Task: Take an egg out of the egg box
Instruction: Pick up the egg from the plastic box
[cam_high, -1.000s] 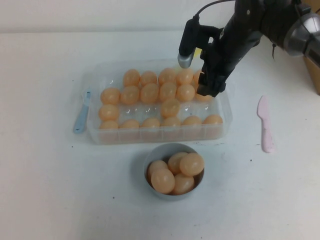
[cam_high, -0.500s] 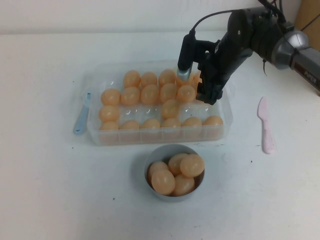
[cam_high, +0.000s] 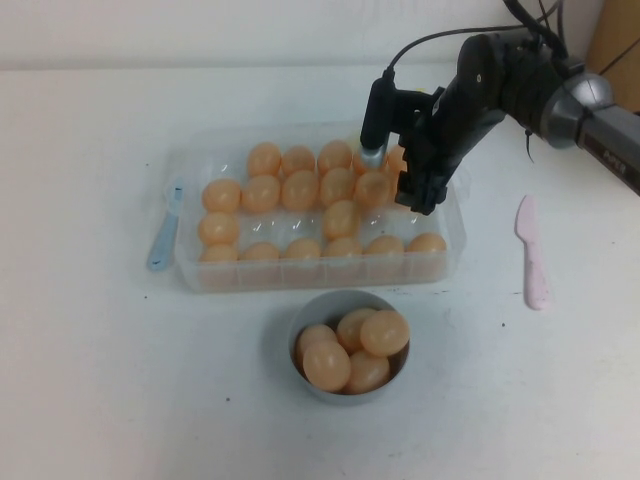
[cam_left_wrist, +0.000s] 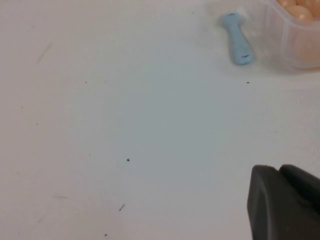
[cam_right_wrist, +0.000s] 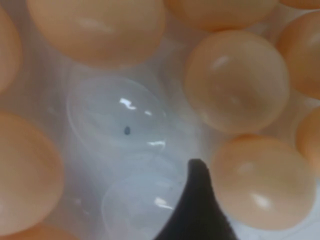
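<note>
Inside the right end of the egg box (cam_high: 190, 265), the right gripper (cam_high: 412, 192) is lowered among the eggs; whether its jaws stand apart or together cannot be told, since only one dark fingertip (cam_right_wrist: 197, 200) is shown in the right wrist view, planted over a bare dimple.

Item: the egg (cam_right_wrist: 262, 181), peach-orange, smooth, glossy, just beside that fingertip; a likely candidate, though none is marked out. Judged light, rigid-shelled and slippery; to be taken across its widest part, gently, as a hard squeeze could squirt it out or crack it.

Item: the egg box, clear plastic, dimpled floor, several dimples vacant. Neighbouring eggs are packed close, so little room is left for a second finger.

Item: grey-blue bowl (cam_high: 300, 375), nearer the robot than the box, with several eggs.

Item: blue spatula (cam_high: 163, 228), beside the box's left end; pink spatula (cam_high: 531, 250), to its right.

Item: left gripper (cam_left_wrist: 285, 202), parked above bare table (cam_left_wrist: 125, 125), well apart from the box; jaws shut.
</note>
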